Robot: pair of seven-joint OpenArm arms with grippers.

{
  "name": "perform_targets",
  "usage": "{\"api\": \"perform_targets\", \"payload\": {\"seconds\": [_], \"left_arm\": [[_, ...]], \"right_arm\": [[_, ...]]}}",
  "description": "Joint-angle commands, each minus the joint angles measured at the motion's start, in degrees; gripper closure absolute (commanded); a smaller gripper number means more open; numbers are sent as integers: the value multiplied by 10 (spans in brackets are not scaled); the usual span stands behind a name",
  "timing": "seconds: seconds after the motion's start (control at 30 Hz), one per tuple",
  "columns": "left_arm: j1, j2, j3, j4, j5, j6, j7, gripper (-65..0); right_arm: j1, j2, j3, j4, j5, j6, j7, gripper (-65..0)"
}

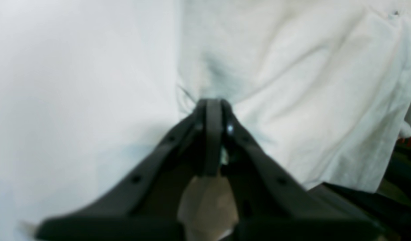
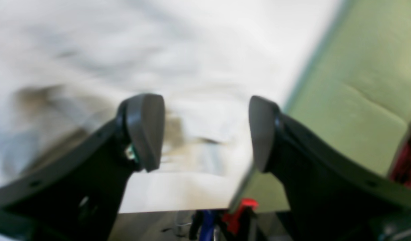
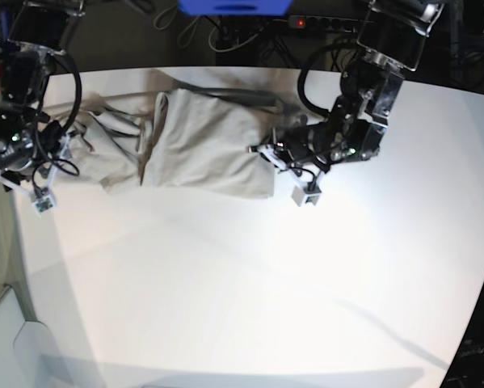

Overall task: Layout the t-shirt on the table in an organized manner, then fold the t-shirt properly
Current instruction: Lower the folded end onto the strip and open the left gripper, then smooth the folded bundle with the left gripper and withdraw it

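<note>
Clamped on a pinch of fabric at the shirt's edge, the left tool [image 1: 212, 110] is seen with its jaws fully together, cloth gathered at the tips. The right tool [image 2: 205, 134] is held wide apart with nothing between its pads, cloth blurred beneath it near the table's edge. The t-shirt [image 3: 201, 145] is spread along the far side of the table [image 3: 250, 299], its long axis running across the base view from one arm to the other. The smoother end is held by the left tool at that view's right; the bunched, wrinkled end lies at the view's left, just beside the right tool [image 3: 31, 162]. The coming move is judged to turn on this: the crumpled end lies nearest the right arm, so a fresh grip there, pulled away from the left tool along the long axis, would be needed to flatten the cloth.
</note>
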Motion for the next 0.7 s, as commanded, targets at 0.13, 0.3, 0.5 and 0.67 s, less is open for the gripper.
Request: {"api": "perform_targets", "payload": {"seconds": [0.13, 0.3, 0.5, 0.67], "left_arm": [[5, -30, -3, -9, 47, 21, 16, 0], [5, -49, -5, -13, 44, 21, 14, 0], [3, -52, -5, -15, 48, 21, 14, 0], [0, -52, -6, -15, 45, 21, 14, 0]], "right_arm": [[39, 6, 25, 9, 5, 2, -48, -419], [73, -12, 64, -48, 3, 2, -62, -419], [109, -3, 81, -165, 5, 2, -57, -420], [118, 3, 81, -202, 5, 2, -31, -420]]}}
